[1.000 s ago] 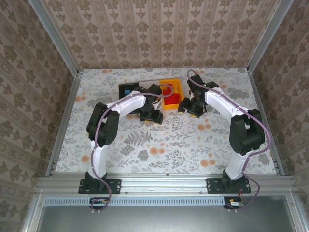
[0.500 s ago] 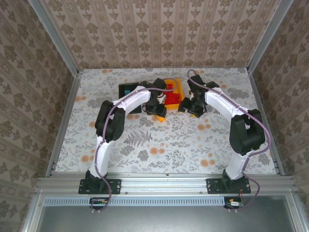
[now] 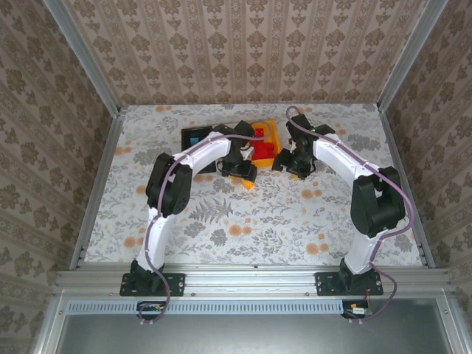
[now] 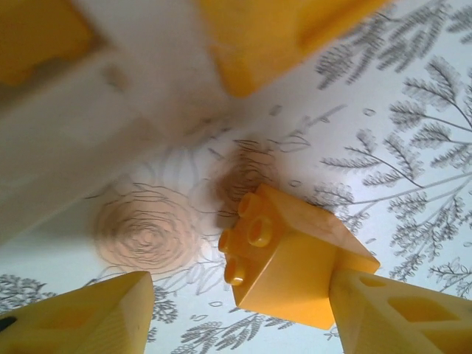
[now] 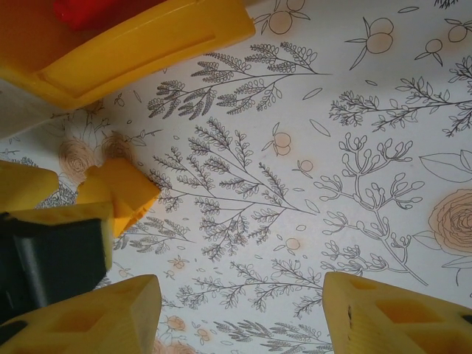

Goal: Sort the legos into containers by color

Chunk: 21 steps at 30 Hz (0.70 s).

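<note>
You're at the pick-up of an orange brick (image 4: 291, 258), I judge. It lies on the table (image 4: 413, 110) just in front of the bins, near a corner of the orange-yellow bin (image 5: 147, 44). Your left tool (image 4: 240, 295) straddles it with jaws about half open and nothing gripped. The brick sits off-centre, right against the finger on the right of the wrist view and well clear of the other. Your next move calls for centring the tool on the brick, then closing and lifting it to the bin for orange. Red bricks (image 5: 85, 11) lie in the orange-yellow bin, so it is likely not that one. Your right tool (image 5: 240, 291) hovers just beside, over the table, jaws apart and empty.
</note>
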Available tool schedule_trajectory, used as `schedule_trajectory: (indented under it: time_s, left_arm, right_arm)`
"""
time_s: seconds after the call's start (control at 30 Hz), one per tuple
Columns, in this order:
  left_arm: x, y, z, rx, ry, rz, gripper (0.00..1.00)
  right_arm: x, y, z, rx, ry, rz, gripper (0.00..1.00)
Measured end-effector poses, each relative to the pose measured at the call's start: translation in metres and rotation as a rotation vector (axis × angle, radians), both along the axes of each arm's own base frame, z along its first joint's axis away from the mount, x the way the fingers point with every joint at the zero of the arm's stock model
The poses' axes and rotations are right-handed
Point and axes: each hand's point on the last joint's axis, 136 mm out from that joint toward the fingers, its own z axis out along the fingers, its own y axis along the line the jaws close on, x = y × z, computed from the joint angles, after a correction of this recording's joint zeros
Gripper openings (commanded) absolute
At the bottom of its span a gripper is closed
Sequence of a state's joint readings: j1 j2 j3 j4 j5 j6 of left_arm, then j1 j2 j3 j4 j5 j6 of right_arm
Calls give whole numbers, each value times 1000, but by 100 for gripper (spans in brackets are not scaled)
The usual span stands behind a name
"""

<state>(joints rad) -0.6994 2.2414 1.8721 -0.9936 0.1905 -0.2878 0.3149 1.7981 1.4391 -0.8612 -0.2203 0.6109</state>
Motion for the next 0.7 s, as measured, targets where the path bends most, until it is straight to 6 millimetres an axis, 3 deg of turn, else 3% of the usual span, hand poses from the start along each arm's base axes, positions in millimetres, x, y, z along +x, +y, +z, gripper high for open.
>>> schedule_trajectory:
  time_s: [0.17, 0.33, 0.43, 0.57, 0.7]
  left_arm:
    - [-25, -11, -2, -5, 11, -95, 65]
    - [-57, 3, 0, 8, 43, -139, 71]
    - [-63, 9, 10, -32, 39, -115, 72]
    - [-49, 19, 48, -174, -34, -4, 73]
    - [-24, 55, 100, -313, -155, 167, 74]
  right_arm:
    - [-2, 0, -3, 0, 8, -2, 61]
    - [-8, -2, -8, -6, 25, -2, 61]
    - [-12, 0, -9, -6, 31, 7, 61]
    - [-20, 16, -10, 0, 37, 53, 61]
    - [-36, 51, -19, -6, 69, 170, 61]
